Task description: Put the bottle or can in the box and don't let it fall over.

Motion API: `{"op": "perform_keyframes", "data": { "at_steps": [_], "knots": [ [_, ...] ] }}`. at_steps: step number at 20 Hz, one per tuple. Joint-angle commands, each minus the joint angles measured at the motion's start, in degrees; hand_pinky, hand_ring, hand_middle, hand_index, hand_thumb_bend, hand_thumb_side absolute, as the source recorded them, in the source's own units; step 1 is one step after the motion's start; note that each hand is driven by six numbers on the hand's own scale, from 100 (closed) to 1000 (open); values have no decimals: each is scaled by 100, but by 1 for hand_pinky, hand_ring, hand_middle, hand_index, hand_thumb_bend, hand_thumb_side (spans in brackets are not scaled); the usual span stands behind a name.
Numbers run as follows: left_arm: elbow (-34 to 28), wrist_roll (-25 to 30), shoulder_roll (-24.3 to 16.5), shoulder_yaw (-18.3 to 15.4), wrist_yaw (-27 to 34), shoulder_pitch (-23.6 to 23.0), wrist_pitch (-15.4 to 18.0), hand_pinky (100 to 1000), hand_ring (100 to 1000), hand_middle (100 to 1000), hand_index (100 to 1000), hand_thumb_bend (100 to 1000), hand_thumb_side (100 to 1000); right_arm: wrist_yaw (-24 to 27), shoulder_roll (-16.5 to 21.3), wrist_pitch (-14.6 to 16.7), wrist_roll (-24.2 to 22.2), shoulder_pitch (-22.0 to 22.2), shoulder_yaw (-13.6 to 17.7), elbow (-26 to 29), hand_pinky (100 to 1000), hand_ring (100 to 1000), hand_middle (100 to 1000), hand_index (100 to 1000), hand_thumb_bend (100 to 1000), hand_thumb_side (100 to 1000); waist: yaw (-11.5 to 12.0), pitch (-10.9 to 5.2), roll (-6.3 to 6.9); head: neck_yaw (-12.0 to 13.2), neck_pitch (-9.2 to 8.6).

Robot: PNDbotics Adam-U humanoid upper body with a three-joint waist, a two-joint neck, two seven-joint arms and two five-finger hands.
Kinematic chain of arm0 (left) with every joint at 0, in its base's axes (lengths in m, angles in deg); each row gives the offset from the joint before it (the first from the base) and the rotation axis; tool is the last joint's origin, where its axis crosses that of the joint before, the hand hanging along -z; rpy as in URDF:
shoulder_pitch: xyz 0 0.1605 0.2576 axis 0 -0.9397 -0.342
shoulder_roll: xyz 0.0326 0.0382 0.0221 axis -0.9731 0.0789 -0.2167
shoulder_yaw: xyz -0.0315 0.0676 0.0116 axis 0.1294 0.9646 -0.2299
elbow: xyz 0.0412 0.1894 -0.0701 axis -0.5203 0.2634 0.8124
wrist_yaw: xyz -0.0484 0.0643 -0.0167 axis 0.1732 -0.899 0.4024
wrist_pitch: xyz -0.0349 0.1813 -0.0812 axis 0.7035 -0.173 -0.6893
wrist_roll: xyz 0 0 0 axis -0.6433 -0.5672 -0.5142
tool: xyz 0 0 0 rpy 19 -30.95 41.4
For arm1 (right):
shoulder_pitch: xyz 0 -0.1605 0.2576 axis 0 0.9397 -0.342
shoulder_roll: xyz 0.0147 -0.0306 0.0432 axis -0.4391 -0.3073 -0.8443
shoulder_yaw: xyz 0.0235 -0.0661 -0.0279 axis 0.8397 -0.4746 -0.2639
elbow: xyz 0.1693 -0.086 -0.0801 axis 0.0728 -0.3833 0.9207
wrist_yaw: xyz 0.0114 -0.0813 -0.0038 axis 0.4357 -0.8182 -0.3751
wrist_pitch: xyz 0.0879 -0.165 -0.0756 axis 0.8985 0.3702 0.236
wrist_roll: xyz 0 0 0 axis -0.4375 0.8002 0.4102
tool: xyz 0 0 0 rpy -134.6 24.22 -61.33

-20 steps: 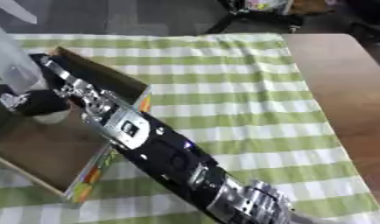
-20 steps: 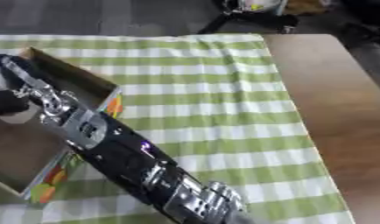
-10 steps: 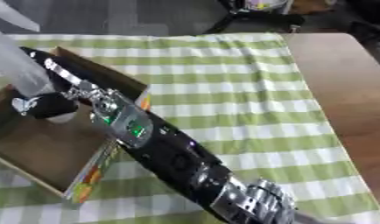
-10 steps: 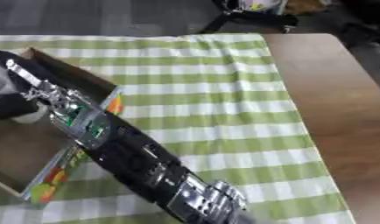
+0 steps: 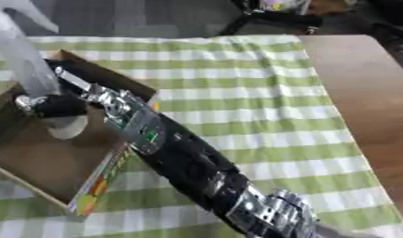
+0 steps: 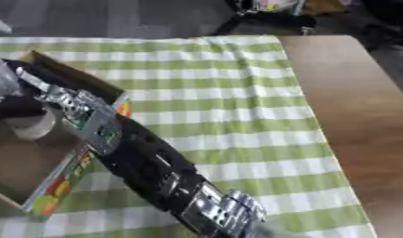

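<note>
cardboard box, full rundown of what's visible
The cardboard box is open-topped, with a plain brown inside and a printed outer side showing red, yellow and green along its near-right wall. It lies at the left of the green checked tablecloth, askew to its stripes. The right hand reaches into it around a pale, translucent bottle, which looks upright with its base inside.

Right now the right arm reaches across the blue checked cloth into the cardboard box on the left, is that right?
Not quite. The cloth is green and white checked, not blue, as the left eye view shows. The rest stands: the right arm reaches across it and the right hand is inside the cardboard box on the left.
</note>
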Motion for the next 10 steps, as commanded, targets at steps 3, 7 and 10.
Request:
{"op": "perform_keyframes", "data": {
  "at_steps": [3, 7, 10],
  "knots": [
    [-48, 9, -107, -18, 7, -17, 6, 1000, 529, 714, 782, 167, 860, -11, 50, 42, -216, -74, 58, 206, 1000, 1000, 1000, 1000, 100, 277, -3, -136, 50, 42, 0],
    [-47, 1, -104, -21, 11, -21, 6, 1000, 529, 713, 781, 167, 860, -105, 101, 93, -479, -63, 22, 207, 1000, 1000, 1000, 1000, 100, 239, -20, -145, 44, 60, 16],
    [-50, -4, -107, -23, 14, -17, 9, 1000, 529, 713, 781, 166, 859, -139, 113, 36, -695, -50, 26, 165, 1000, 1000, 1000, 1000, 258, 100, -38, -152, 46, 75, 25]
  ]
}}
